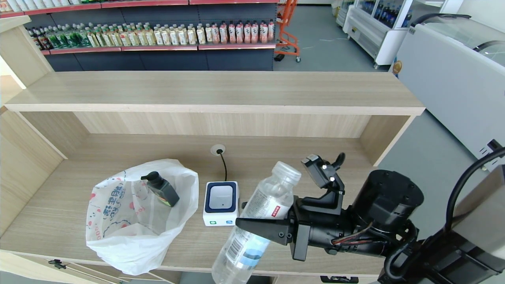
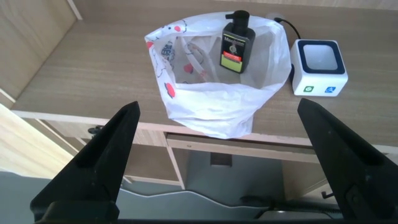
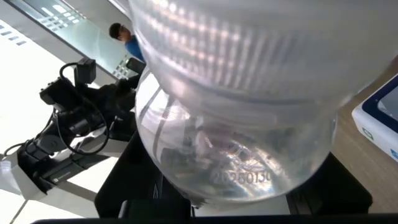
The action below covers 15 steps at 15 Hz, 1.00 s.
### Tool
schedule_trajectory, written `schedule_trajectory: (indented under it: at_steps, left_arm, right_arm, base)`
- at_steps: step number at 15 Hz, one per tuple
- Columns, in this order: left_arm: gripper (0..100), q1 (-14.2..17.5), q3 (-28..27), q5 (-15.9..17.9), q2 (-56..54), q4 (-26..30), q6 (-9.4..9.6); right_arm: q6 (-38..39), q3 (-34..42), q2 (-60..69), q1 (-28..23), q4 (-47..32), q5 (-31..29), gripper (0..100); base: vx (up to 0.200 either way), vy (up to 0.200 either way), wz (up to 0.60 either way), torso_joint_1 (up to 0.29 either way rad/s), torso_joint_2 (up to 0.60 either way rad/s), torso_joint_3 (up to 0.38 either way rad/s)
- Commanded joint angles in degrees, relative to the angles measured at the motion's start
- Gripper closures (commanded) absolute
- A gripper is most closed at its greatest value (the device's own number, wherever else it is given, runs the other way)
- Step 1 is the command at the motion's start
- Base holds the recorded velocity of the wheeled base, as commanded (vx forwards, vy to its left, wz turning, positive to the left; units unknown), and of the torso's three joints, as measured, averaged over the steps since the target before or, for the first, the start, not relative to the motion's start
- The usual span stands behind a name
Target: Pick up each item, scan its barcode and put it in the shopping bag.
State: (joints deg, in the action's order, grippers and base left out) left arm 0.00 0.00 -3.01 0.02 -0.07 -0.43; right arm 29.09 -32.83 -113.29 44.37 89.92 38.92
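Water bottle (image 1: 272, 189): clear plastic, held off the surface (image 1: 59, 209) and tilted. Base sits lower and nearer than the grip, neck higher and farther. White label w/ barcode on the stretch just below the grip.

Right end effector (image 1: 246, 216): dark fingers closed round the bottle's mid-body, one finger across the front of the label, the other behind it.

Left end effector (image 2: 217, 106): two dark fingers spread wide, nothing btwn them. Hangs short of the near edge of the surface, shopping bag straight beyond it.

Shopping bag (image 1: 118, 221): white plastic w/ red and blue print, mouth open upward. Stands at the near edge of the surface, well left of the right end effector.

Dark bottle (image 1: 163, 189): inside the bag, black top, green-red label, leaning toward the bag's far wall.

Scanner (image 1: 221, 203): white box, dark-blue frame round a pale window. On the surface btwn the bag and the right end effector, just left of the held bottle's label. Black cable (image 1: 224, 165) runs from its far side to a round port (image 1: 218, 149) in the surface.

Wooden ledge (image 1: 213, 90): raised, along the far side of the surface, beyond both end effectors.

Store shelves (image 1: 158, 35): farther off, rows of drink bottles.

Orange cart (image 1: 288, 31): beside the shelves.

White freezers (image 1: 453, 67): far right of the right end effector.
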Motion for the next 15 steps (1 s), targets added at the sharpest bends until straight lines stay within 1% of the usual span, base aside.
schedule_trajectory:
  at_steps: [1, 9, 13, 15]
  left_arm:
    - [0, 0.0, 0.0, -0.07, -0.02, -0.01, -0.01]
    - [0, 0.0, 0.0, -0.07, -0.02, -0.01, -0.01]
    - [0, 0.0, 0.0, -0.07, -0.02, -0.01, -0.01]
    - [0, 0.0, 0.0, -0.07, -0.02, -0.01, -0.01]
  right_arm:
    - [0.01, -1.8, -1.76, 0.8, 0.08, 0.01, 100]
    - [0.62, -2.33, -2.82, 0.54, 0.08, 0.27, 100]
    - [3.7, -1.8, -2.64, 0.63, 0.08, 0.36, 100]
    - [4.05, -1.54, -2.55, 0.54, 0.08, 0.98, 100]
  base:
    - [0.0, 0.0, 0.0, 0.0, 0.0, 0.0]
    - [0.0, 0.0, 0.0, 0.0, 0.0, 0.0]
    - [0.0, 0.0, 0.0, 0.0, 0.0, 0.0]
    - [0.0, 0.0, 0.0, 0.0, 0.0, 0.0]
